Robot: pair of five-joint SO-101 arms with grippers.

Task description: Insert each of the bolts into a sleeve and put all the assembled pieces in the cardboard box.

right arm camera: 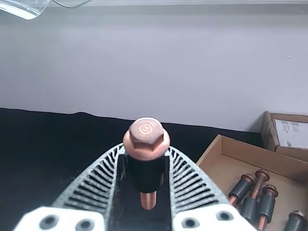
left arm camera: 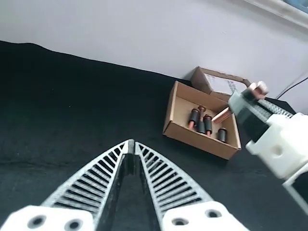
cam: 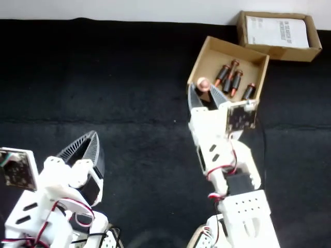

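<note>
**Item:** bolt [right arm camera: 146, 138], copper-coloured, hex flanged head, seated in a black sleeve [right arm camera: 143, 177]. The shank tip shows below the sleeve.

**Location:** pinched upright in the right gripper [right arm camera: 146, 150], fingers closed on the sleeve just under the head. In the high view it hangs over the 7 o'clock corner of the cardboard box [cam: 207, 51].

**Box contents:** four assembled pieces [cam: 235, 78], lying side by side toward the 3 o'clock wall.

**Handling (judged):** rigid metal, small and probably light, not fragile. The sleeve looks smooth and may slip. It is best held across the sleeve, with the flange resting on the fingers. Tipped head-down, the bolt might slide out.

**Left gripper** [left arm camera: 131, 144]: fingers pressed together, nothing held, at 8 o'clock above the black table [cam: 129, 103].

**Also:** second box [cam: 279, 49], at 1 o'clock.
</note>
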